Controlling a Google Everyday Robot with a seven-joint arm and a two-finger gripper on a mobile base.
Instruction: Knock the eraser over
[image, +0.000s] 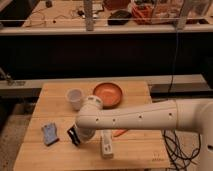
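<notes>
The eraser (73, 135) is a small black block with pale stripes, on the wooden table (135, 152) at the front left. My white arm reaches in from the right across the table. The gripper (81, 133) is at the arm's left end, above the table near the eraser's right side, and the arm hides most of it. Part of the eraser is hidden behind it. I cannot tell whether the eraser stands upright or is tilted.
A blue-grey soft piece (49, 133) lies left of the eraser. A white cup (75, 98) and an orange bowl (108, 94) stand at the back. A long white box (106, 144) and a thin orange object (120, 133) lie under the arm.
</notes>
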